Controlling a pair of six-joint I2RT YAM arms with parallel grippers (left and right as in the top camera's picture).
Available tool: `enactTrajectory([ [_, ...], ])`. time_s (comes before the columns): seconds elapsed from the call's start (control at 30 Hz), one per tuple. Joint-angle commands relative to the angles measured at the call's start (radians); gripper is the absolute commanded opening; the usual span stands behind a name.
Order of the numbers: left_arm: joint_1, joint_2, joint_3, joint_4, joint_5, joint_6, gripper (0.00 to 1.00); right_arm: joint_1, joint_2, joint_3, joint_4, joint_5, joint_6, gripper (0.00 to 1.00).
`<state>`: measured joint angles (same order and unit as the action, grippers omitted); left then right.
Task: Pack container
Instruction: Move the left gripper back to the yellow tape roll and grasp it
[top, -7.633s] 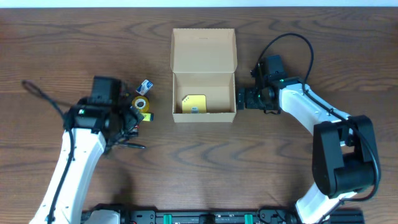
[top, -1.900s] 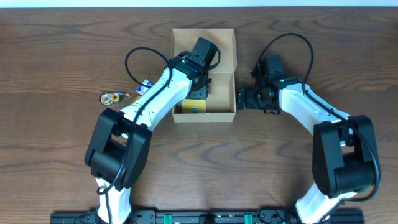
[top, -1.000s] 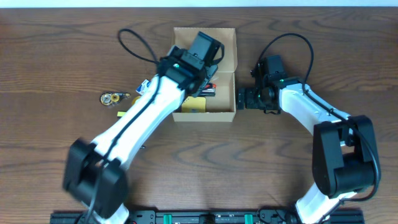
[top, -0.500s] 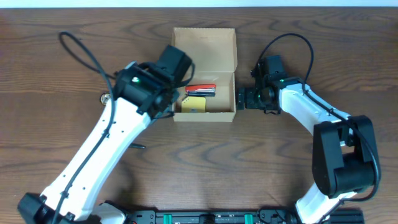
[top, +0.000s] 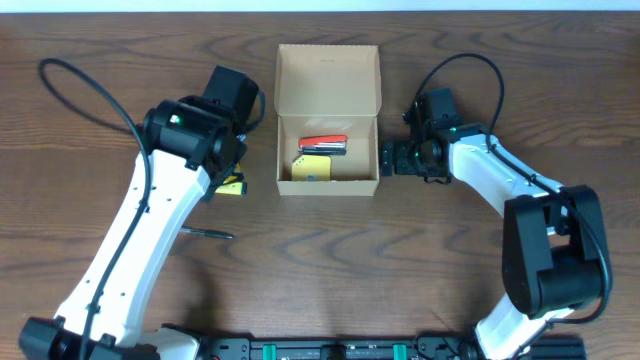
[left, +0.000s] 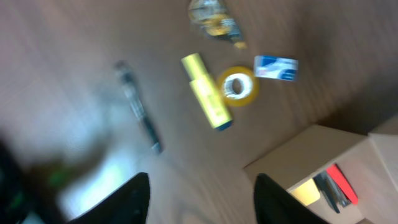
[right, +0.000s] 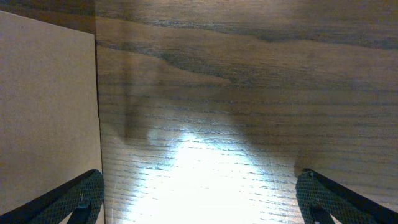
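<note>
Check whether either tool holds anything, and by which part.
Nothing held. Left tool open and empty; right tool open beside the box, gripping nothing.

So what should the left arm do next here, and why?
Probably lower the open left gripper onto the yellow highlighter, which lies roughly in line between its fingers in the wrist view. The box holds only a red-and-black item and a yellow pad, while the highlighter, tape roll and pen lie unpacked on the table.
</note>
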<state>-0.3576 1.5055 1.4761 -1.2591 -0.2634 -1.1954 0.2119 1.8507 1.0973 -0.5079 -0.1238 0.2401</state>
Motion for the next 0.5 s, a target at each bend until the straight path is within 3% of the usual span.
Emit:
enactTrajectory([
  [0.0, 0.023, -0.002, -0.081, 0.086, -0.017, 0.306, 0.64, -0.007, 0.001, -0.002, -0.001, -0.004, -0.013, 0.99],
  [0.1, 0.043, 0.021, -0.143, 0.177, -0.017, 0.501, 0.72, -0.007, 0.001, -0.002, -0.001, -0.004, -0.013, 0.99],
  [0.23, 0.064, 0.083, -0.178, 0.254, -0.015, 0.742, 0.72, -0.007, 0.001, -0.002, -0.001, -0.004, -0.013, 0.99],
  [0.3, 0.069, 0.127, -0.182, 0.297, -0.015, 0.89, 0.66, -0.007, 0.001, -0.002, -0.001, -0.004, -0.013, 0.99],
  [0.47, 0.082, 0.225, -0.182, 0.371, 0.012, 1.18, 0.7, -0.007, 0.001, -0.002, -0.001, -0.004, -0.013, 0.99],
])
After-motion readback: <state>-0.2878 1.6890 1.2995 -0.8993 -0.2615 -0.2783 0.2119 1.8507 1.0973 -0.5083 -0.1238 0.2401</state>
